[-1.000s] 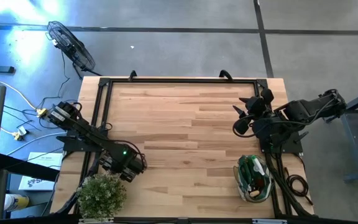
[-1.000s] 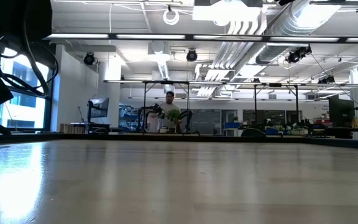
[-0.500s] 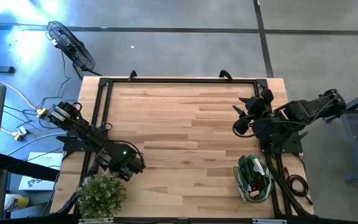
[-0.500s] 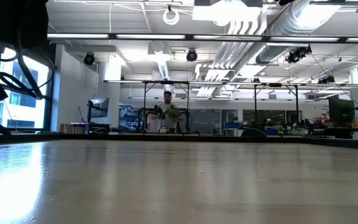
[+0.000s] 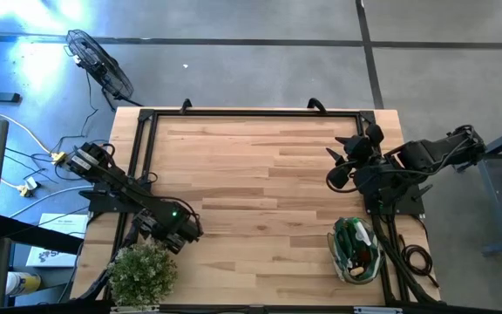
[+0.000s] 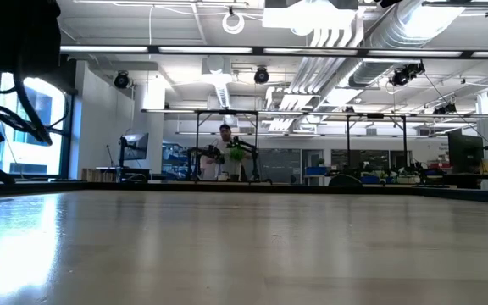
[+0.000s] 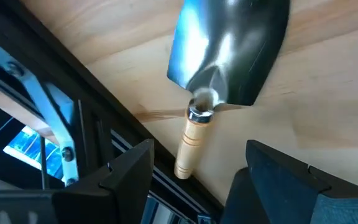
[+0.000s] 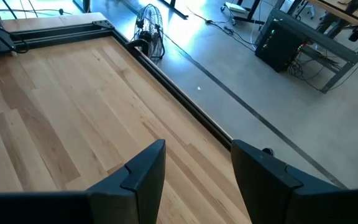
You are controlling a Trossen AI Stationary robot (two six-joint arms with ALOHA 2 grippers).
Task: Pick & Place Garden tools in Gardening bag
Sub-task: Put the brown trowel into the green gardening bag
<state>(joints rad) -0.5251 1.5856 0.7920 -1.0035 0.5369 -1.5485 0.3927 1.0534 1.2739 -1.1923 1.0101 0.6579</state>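
Polished steel on a pale wooden handle: your trowel (image 7: 219, 74) lies flat on the table (image 5: 251, 174) near its front-left corner, right under the left gripper (image 7: 194, 177), whose fingers stand spread with nothing between them. Expect it to be stiff, blade-heavy, and slick on the metal, so take the round handle near the ferrule, across its width, where the wood should give better purchase. The gardening bag (image 5: 356, 249) sits well apart at the front-right corner. Your right gripper (image 8: 194, 165) waits above the table's right side, jaws parted and empty.
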